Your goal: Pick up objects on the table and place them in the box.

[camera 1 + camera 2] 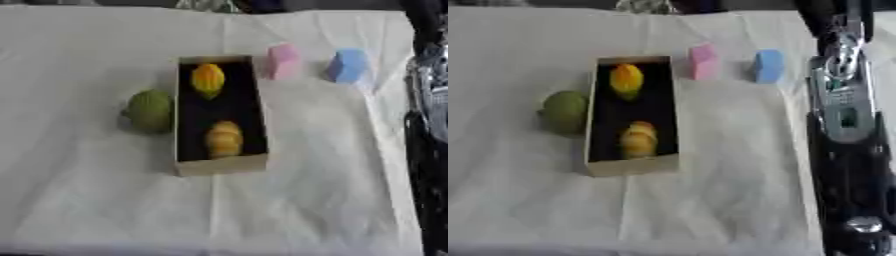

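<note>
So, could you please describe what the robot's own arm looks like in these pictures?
Only the right arm shows, along the right edge of both views. It is mostly black, with a long silver, shiny panel on its upper part that carries a small dark greenish rectangle, and a round silver joint low down. The right hand shows at the arm's upper end, and the left arm is out of sight.

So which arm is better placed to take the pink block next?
Probably the right. The pink block lies right of the box, near the blue block, and the right arm runs down that edge. The right hand shows at the upper right, and no left arm is in view.
</note>
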You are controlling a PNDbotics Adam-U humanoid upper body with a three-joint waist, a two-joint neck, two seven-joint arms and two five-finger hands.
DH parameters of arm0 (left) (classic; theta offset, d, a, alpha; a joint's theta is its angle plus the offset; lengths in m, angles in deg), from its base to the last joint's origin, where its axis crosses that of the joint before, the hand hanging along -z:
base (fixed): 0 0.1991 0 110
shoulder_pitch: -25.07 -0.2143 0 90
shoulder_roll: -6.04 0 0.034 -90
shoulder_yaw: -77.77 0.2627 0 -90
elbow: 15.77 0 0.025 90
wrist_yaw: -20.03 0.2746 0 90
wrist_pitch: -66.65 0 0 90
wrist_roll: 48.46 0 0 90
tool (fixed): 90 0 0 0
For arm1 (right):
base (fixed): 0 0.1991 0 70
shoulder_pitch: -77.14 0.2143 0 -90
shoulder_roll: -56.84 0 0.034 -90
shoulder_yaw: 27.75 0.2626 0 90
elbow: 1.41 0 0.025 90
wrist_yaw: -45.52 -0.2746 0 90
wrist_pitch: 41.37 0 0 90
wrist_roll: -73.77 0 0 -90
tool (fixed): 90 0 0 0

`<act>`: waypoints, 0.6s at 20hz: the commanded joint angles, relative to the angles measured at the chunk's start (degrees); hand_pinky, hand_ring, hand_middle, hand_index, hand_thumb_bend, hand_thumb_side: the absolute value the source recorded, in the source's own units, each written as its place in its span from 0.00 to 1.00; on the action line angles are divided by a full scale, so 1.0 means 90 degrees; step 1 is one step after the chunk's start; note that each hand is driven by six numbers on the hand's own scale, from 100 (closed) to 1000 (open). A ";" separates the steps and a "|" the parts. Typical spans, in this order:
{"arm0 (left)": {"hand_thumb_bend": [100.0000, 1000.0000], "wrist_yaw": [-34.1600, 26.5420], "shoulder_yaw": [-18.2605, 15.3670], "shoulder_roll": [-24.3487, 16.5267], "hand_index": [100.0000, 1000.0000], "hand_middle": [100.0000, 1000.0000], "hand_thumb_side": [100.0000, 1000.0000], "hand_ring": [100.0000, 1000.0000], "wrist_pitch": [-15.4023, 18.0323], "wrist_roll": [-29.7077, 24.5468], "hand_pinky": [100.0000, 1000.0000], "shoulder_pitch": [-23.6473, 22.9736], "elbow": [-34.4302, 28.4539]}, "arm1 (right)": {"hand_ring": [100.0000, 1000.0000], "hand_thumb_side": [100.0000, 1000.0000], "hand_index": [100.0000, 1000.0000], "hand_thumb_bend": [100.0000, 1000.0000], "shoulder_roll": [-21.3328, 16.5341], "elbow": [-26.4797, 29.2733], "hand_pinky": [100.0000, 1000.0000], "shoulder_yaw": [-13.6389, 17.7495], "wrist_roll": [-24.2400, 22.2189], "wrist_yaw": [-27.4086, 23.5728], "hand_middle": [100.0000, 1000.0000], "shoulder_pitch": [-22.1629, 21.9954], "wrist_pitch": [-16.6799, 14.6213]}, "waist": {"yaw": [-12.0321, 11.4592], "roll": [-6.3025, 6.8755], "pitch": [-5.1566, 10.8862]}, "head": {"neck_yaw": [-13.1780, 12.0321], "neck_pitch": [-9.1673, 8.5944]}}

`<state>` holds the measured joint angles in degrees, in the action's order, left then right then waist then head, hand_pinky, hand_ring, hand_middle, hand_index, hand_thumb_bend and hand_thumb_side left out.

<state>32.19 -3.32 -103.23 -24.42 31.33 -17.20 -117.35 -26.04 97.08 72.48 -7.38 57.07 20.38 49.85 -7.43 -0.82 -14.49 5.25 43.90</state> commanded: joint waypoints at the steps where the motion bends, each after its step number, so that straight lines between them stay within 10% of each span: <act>1: 0.00 -0.0065 -0.0035 -0.0160 1.00 0.85 0.40 0.87 -0.0020 0.0083 0.89 0.0153 -0.0108 | 0.70 0.46 0.82 0.00 -0.0111 0.0152 0.69 0.0018 0.0001 -0.0007 0.52 0.0086 -0.0019 | 0.0004 0.0075 0.0048 | 0.0017 0.0024; 8: 0.00 -0.0054 -0.0008 -0.0134 1.00 0.84 0.39 0.87 -0.0005 0.0044 0.88 0.0188 -0.0093 | 0.70 0.46 0.82 0.00 -0.0114 0.0159 0.69 0.0019 0.0000 0.0004 0.52 0.0092 -0.0019 | 0.0009 0.0079 0.0056 | 0.0016 0.0024; 12: 0.00 0.0136 0.0237 -0.0187 0.99 0.86 0.19 0.89 0.0168 -0.0679 0.89 0.0168 -0.0074 | 0.70 0.46 0.82 0.00 -0.0109 0.0161 0.69 0.0012 -0.0007 0.0002 0.52 0.0094 -0.0020 | 0.0021 0.0084 0.0051 | 0.0008 0.0024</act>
<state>32.85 -1.47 -103.30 -23.37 27.13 -16.91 -117.51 -26.04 97.08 72.47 -7.39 57.06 20.38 49.84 -7.30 -0.82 -14.49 5.25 43.90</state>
